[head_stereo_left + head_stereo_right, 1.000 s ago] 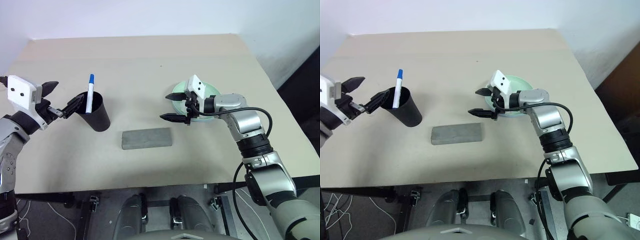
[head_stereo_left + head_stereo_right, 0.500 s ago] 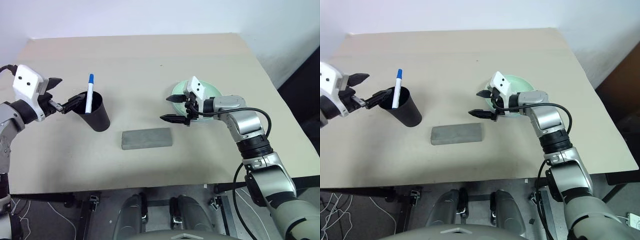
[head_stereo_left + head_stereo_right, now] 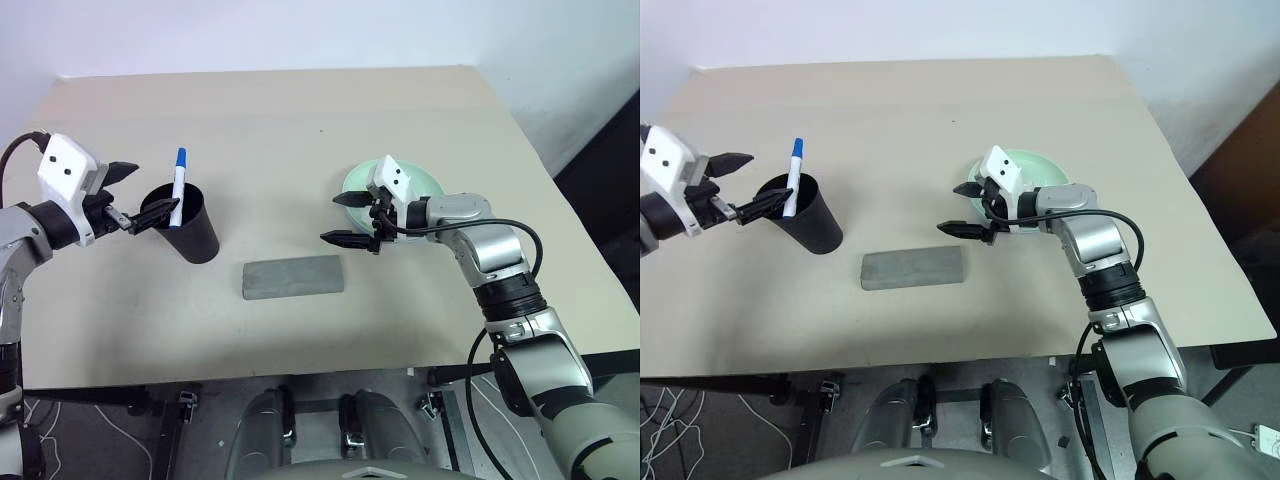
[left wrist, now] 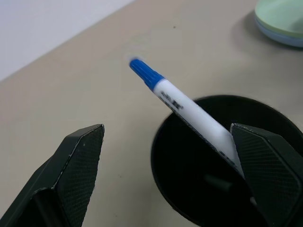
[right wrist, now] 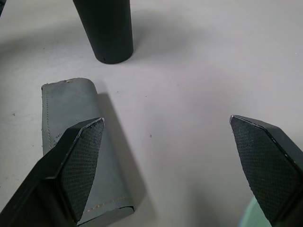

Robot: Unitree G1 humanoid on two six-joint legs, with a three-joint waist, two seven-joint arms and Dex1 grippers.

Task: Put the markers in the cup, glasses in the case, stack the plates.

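Observation:
The black cup stands upright at the left of the table, and a blue-capped marker leans in it with its cap sticking out above the rim. My left gripper is open beside the cup's left rim, one finger over the cup mouth close to the marker. The grey case lies shut at the middle front. The plates are stacked at the right, mint green on top. My right gripper hangs open just left of them, holding nothing. The glasses are out of view.
The beige table stretches bare behind the cup and the plates. Its right edge drops off to a dark floor. The case lies between the cup and my right gripper.
My left gripper has turned toward the cup, and its wrist has shifted slightly right and up in the picture. The right arm, the marker, the case and the plates have kept still.

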